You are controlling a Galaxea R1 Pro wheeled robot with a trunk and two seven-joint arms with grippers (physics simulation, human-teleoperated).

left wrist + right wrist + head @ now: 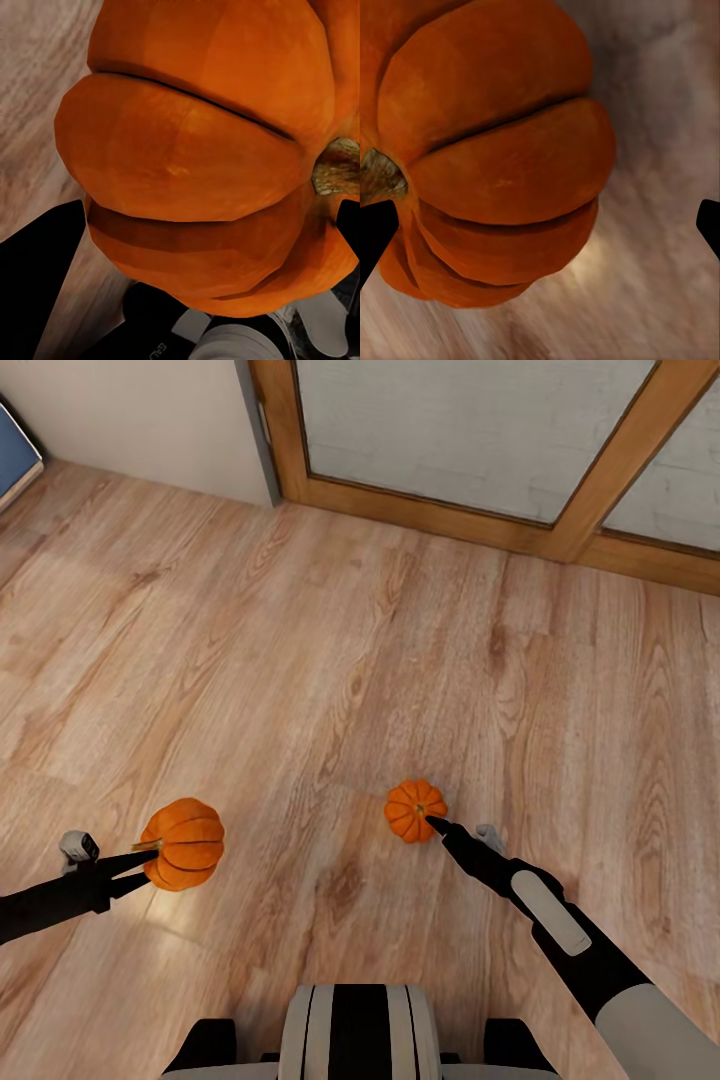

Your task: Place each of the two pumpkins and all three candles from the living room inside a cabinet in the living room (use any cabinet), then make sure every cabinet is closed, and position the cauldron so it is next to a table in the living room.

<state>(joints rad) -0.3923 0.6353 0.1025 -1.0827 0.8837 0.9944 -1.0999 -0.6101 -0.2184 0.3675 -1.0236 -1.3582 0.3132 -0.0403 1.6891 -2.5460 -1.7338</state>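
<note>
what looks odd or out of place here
Both pumpkins are off the wooden floor, one at each tool. The left pumpkin lies tipped on its side, stem toward the left tool. The right pumpkin sits at the right tool, stem at one fingertip. Nothing looks spilled or damaged.

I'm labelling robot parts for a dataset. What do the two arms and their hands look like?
Both arms are matte black. The right arm has a pale grey oval panel and light grey upper segment. Each hand, left hand and right hand, ends in slim black tapered fingers with a small grey-white block nearby.

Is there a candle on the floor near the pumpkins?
No, the head view shows two pumpkins at the grippers and bare wooden floor.
</note>
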